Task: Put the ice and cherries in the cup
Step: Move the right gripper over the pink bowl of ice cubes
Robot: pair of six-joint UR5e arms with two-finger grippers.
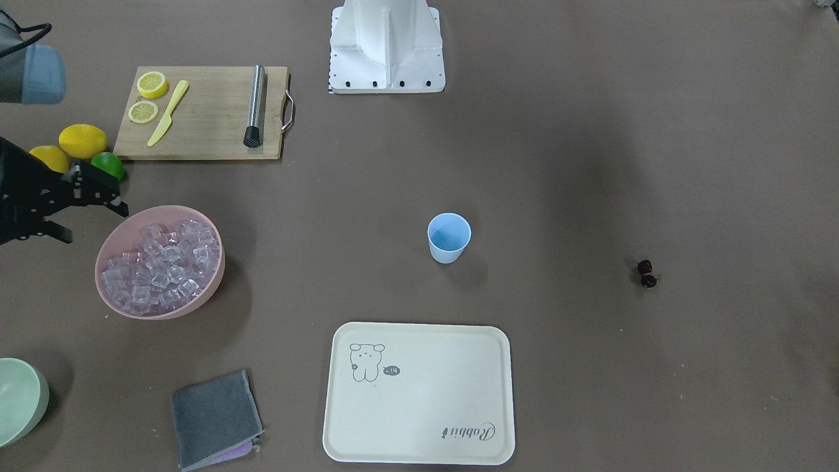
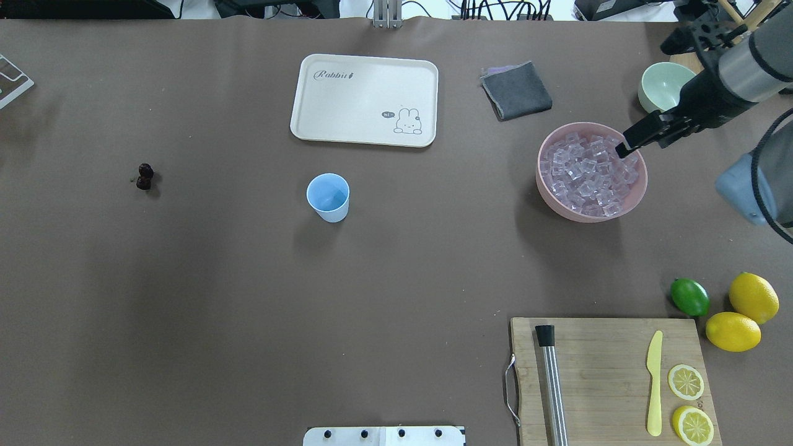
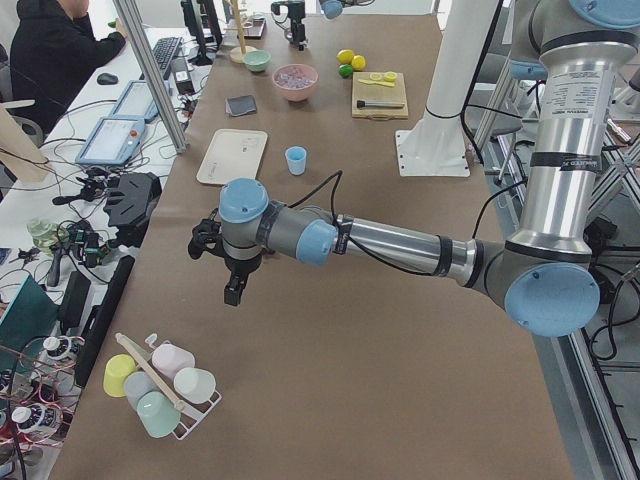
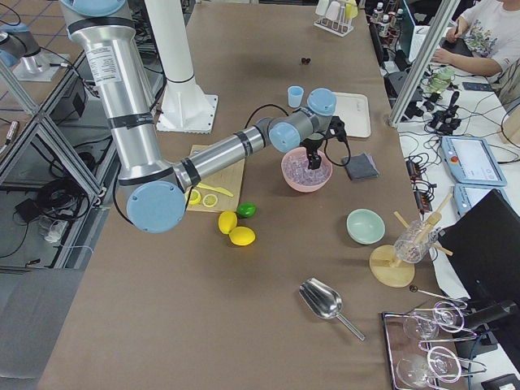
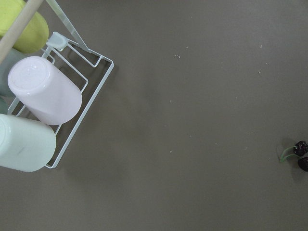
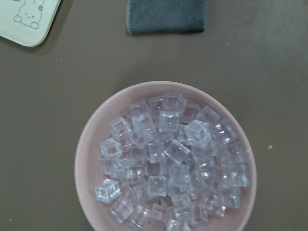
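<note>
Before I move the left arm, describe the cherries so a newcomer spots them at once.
Start at the cream tray, then the light-blue cup beside it. Far to the robot's left, alone on the table, lie the cherries: a tiny, near-black glossy pair, unlike the larger green lime.

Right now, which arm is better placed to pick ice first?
The right: the right gripper, open, hangs above the pink bowl of ice. The left gripper is far away, near the cup rack.

Clear, glassy ice cubes [image 6: 166, 159] fill a smooth, matt pink plastic bowl [image 6: 84, 159] — the folded grey cloth [image 6: 166, 17] looks soft and dull. The light-blue plastic cup [image 1: 449, 239] is smooth, the dark red cherries [image 1: 647, 273] glossy, the steel cylinder [image 1: 255, 105] brushed — on a grainy wooden board [image 1: 210, 111].
</note>
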